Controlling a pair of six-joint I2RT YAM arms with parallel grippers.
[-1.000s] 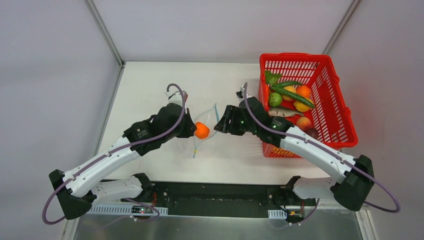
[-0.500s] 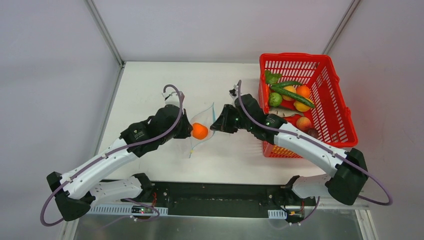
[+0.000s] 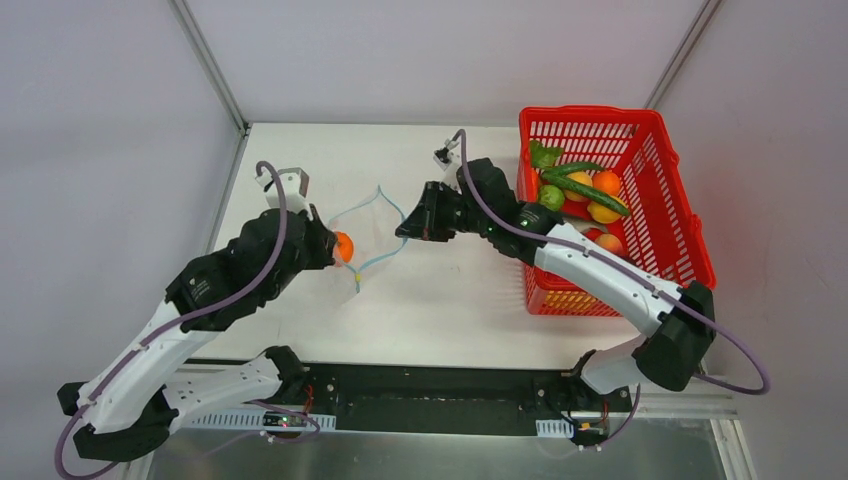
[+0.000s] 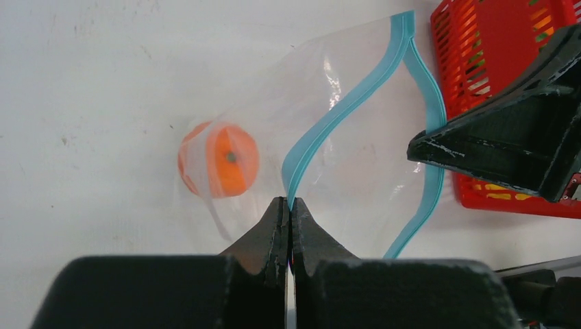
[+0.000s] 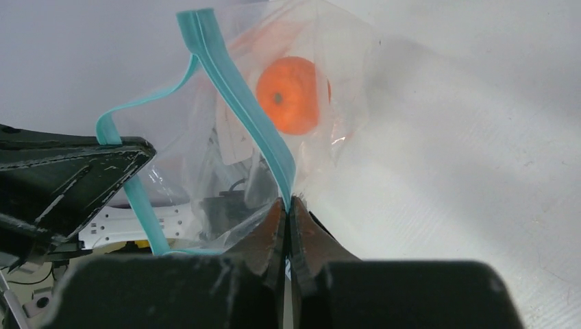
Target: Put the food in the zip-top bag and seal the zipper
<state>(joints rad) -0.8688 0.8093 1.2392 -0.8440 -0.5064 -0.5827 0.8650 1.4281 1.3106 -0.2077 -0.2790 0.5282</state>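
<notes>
The clear zip-top bag (image 3: 364,232) hangs between my two grippers with its mouth spread open. Its teal zipper (image 3: 392,212) forms an open loop, also seen in the left wrist view (image 4: 356,89) and the right wrist view (image 5: 236,96). An orange ball (image 3: 343,245) sits inside the bag near my left gripper; it also shows in the left wrist view (image 4: 220,159) and the right wrist view (image 5: 292,94). My left gripper (image 4: 288,203) is shut on one zipper lip. My right gripper (image 5: 288,203) is shut on the other lip. More food (image 3: 585,195) lies in the red basket.
The red mesh basket (image 3: 672,200) stands at the right, holding green, yellow, orange and red pieces. My right arm reaches across its left side. A white bracket (image 3: 284,186) is fixed on my left gripper. The table's back edge meets the wall.
Both grippers have carried the bag left and toward the back. They have moved apart, so the zipper mouth has opened into a wide loop. The orange ball went left with it.
</notes>
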